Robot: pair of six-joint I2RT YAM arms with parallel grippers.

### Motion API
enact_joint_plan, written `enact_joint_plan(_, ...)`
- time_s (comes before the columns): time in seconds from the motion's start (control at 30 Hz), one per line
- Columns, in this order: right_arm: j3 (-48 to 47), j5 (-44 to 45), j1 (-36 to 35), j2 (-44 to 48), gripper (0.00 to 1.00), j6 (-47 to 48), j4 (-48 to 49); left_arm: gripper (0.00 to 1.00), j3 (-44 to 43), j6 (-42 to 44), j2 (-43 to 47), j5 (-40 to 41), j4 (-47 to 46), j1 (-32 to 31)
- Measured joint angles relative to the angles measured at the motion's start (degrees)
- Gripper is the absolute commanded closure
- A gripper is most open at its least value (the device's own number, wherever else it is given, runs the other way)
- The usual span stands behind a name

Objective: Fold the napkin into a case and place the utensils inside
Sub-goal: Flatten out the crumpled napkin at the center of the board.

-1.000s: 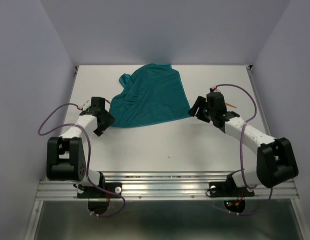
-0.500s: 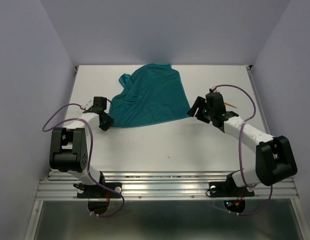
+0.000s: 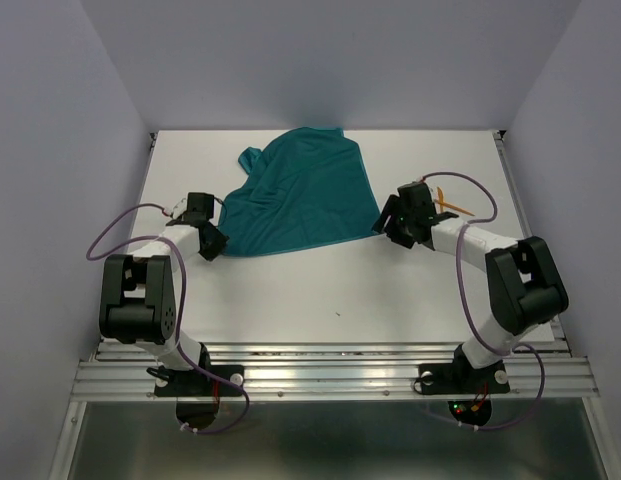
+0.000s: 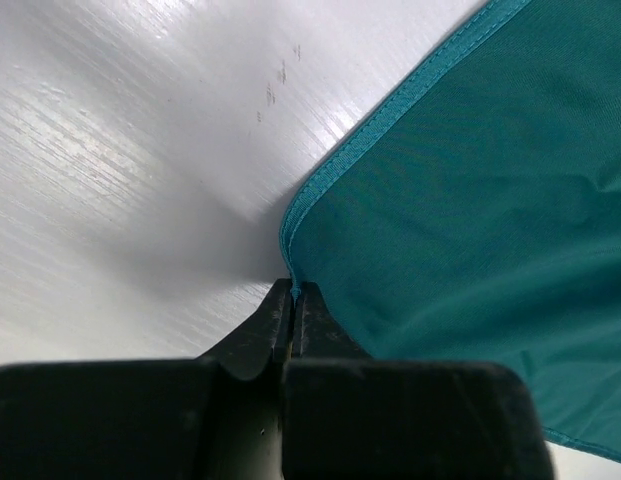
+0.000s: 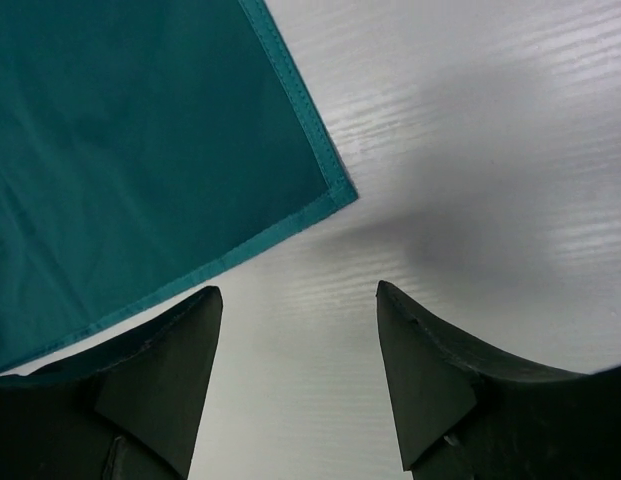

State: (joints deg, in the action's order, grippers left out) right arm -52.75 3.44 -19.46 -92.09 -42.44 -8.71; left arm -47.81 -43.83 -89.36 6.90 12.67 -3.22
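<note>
The teal napkin lies loosely spread and rumpled at the back middle of the white table. My left gripper is shut on its near-left corner; in the left wrist view the jaws pinch the hem tip of the napkin. My right gripper stands open just short of the near-right corner. In the right wrist view that corner of the napkin lies ahead of the gripper, with bare table between the fingers. The orange utensils lie behind the right arm, partly hidden.
Pale walls close in the table on the left, back and right. A metal rail runs along the near edge by the arm bases. Purple cables loop off both arms.
My left gripper has shut on the napkin's near-left corner and its arm has moved only a little. The right arm has swung its elbow back and brought its gripper closer to the near-right corner.
</note>
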Motion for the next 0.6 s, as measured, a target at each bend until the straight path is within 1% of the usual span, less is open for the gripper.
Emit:
enact_joint_plan(0.17, -3.76, 1.11, 0.00, -5.88, 0.32, 0.79, -0.35, 1.00, -0.87, 0.98, 0.13, -0.44, 0.02, 0.15)
enact_joint_plan(0.33, -5.79, 2.14, 0.00, -8.92, 0.33, 2.45, -0.26, 1.00, -1.20, 2.12, 1.11, -1.31, -0.52, 0.35)
enact_joint_plan(0.5, -8.09, 3.13, -0.04, -11.17, 0.36, 3.85, 0.15, 1.00, -1.20, 3.06, 2.23, -2.32, -1.55, 0.35)
enact_joint_plan(0.6, -9.46, 3.93, -0.35, -12.33, 0.41, 4.68, 0.13, 1.00, -1.20, 3.56, 2.23, -2.69, -1.92, 0.35)
